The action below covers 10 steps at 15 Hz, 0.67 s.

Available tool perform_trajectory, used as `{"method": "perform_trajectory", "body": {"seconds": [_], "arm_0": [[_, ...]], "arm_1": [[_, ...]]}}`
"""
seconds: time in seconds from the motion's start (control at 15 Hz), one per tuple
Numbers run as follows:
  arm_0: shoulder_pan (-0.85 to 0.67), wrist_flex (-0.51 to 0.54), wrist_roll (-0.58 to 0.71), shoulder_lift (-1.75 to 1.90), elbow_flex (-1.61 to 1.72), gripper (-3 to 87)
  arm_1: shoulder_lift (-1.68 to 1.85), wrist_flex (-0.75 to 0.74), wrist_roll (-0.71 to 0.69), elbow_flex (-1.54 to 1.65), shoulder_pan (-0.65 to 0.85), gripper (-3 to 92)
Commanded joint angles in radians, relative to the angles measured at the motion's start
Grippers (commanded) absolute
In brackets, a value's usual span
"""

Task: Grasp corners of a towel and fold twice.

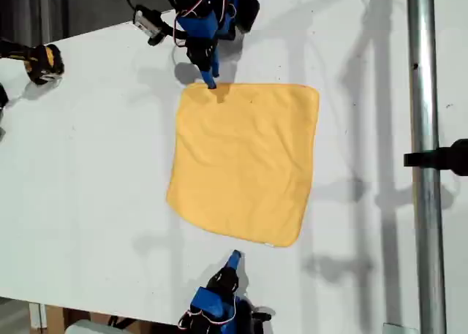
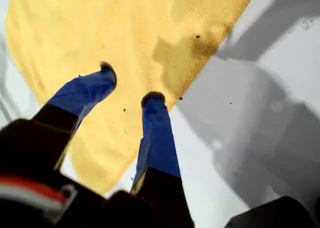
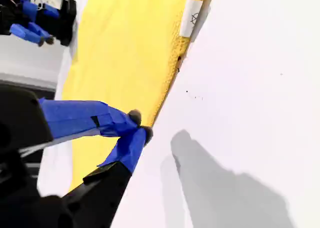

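- The towel lies flat and unfolded on the white table, roughly central in the exterior view, slightly rotated.
- My first gripper is identified by its wrist view: two blue fingers stand apart, both tips over the yellow cloth close to one hemmed edge. Whether the tips touch the fabric cannot be told. The cloth's far side is cut off in this view.
- In the exterior view my first gripper sits at the towel corner nearest the top of that view; its jaw gap is too small to resolve there.
- My second gripper has its blue fingertips together. They meet just short of the towel's hem; no fabric is pinched between them.
- In the exterior view my second gripper appears just beyond the towel's edge nearest the bottom of that view; its arm is cut off by the frame.
- A white label is sewn at the hem; its marking is illegible.
- A metal pole crosses the exterior view's right, covering part of the table.
- A black-and-yellow object at the exterior view's left is partly cropped and unidentifiable.
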Motion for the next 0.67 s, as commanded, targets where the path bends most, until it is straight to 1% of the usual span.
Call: {"method": "perform_trajectory", "body": {"seconds": [0.0,0.33,0.53,0.6], "arm_0": [[-0.204,0.006,-0.583,0.005,0.005,-1.1],[-0.198,0.006,-0.578,0.005,0.005,-1.1],[-0.198,0.006,-0.577,0.005,0.005,-1.1],[-0.198,0.006,-0.577,0.005,0.005,-1.1]], "arm_1": [[0.003,-0.003,0.006,-0.035,0.035,-0.1],[0.003,-0.029,0.006,-0.046,0.037,-0.1],[0.003,-0.02,-0.003,-0.054,-0.014,-0.1],[0.003,-0.037,-0.003,-0.091,-0.025,-0.1]]}}
